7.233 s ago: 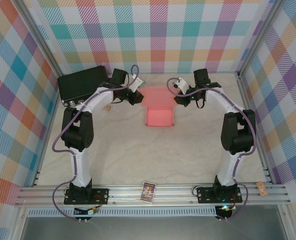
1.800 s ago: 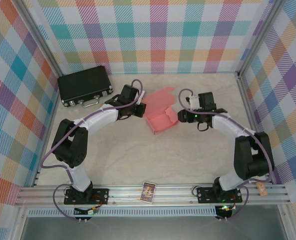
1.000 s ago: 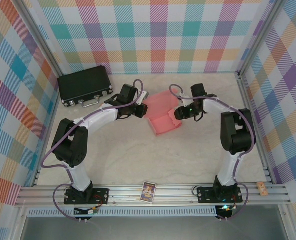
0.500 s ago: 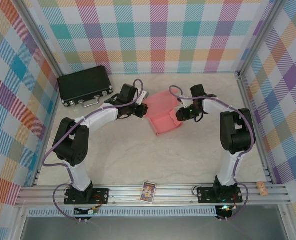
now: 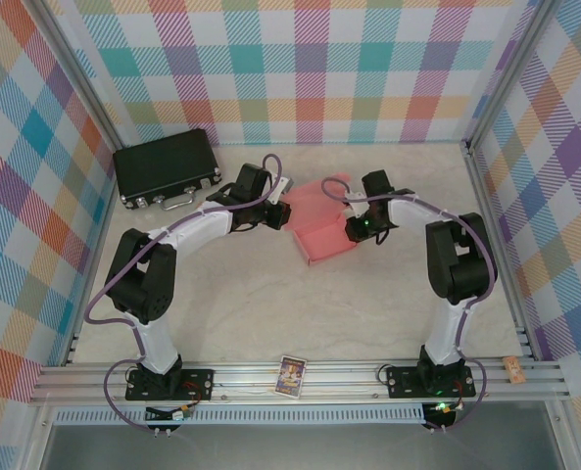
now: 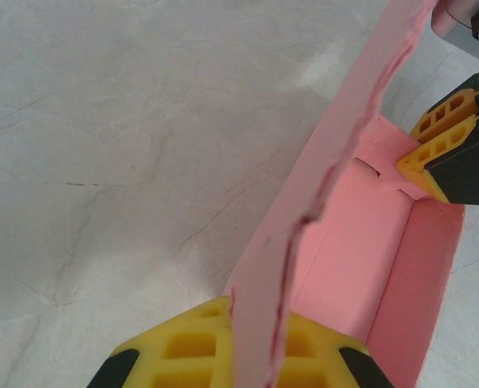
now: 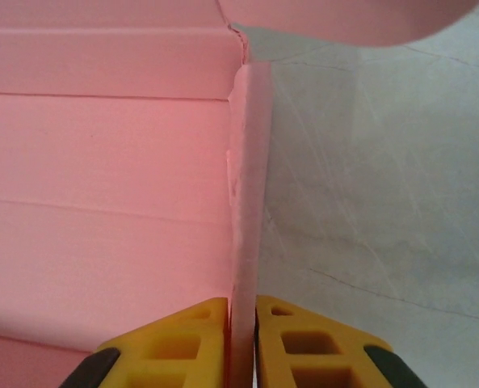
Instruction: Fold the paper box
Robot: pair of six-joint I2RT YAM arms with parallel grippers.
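The paper box [image 5: 325, 235] is a salmon-pink open tray with a raised lid flap, lying mid-table between both arms. My left gripper [image 5: 282, 213] is shut on the edge of the raised lid flap; in the left wrist view that thin pink flap [image 6: 304, 234] runs up from between the yellow fingers [image 6: 182, 347]. On the opposite side my right gripper [image 5: 354, 231] is shut on the right wall, and the right wrist view has that wall's edge [image 7: 245, 202] pinched between its yellow pads [image 7: 304, 347]. The right gripper's yellow fingertip [image 6: 433, 149] appears across the box's inside in the left wrist view.
A black hard case [image 5: 166, 168] with metal latches lies at the back left. A small picture card [image 5: 290, 375] rests on the front rail and a cork-like piece [image 5: 512, 369] sits at the front right. Plaid walls enclose the pale table [image 5: 270, 304].
My right gripper has closed onto the box's right wall over the last second. The lid flap has stayed about where it was. The left gripper has kept its hold.
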